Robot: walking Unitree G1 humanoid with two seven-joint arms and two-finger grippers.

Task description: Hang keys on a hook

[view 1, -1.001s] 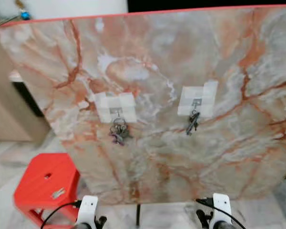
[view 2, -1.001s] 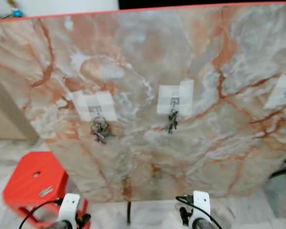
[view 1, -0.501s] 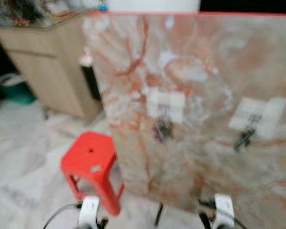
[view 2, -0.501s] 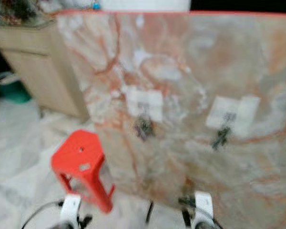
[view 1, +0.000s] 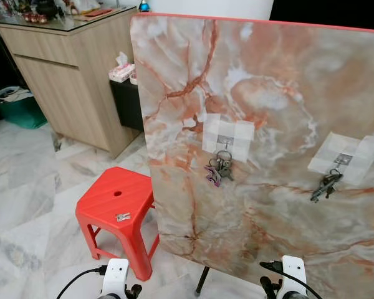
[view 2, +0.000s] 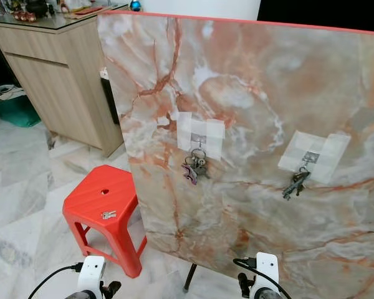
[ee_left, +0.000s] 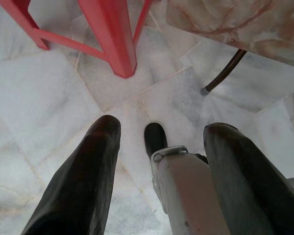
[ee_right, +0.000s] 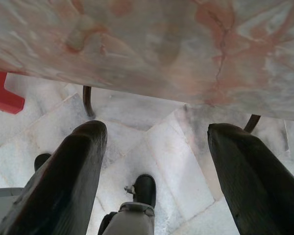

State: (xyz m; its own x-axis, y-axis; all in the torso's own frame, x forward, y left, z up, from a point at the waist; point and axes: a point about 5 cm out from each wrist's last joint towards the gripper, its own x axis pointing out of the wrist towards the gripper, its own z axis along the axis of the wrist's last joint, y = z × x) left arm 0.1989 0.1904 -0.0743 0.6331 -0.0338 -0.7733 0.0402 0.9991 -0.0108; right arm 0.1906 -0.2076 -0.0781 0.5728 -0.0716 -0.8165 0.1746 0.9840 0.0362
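A small set of keys lies on the seat of a red plastic stool. Beside the stool stands a marble-patterned board. Two taped metal hooks are on it. The left hook carries a key bunch; the right hook carries darker keys. Both arms hang low in front of me, wrists at the lower edge of the eye views. My left gripper is open over the floor by a stool leg. My right gripper is open below the board's lower edge.
A wooden cabinet stands at the back left with a tissue box by its side and a green bin on the floor. The board rests on thin dark legs. White marble floor spreads to the left.
The camera has swung: the board now sits to the right, and more of the cabinet and floor has come into sight. The blur has cleared. Both arms hang as before.
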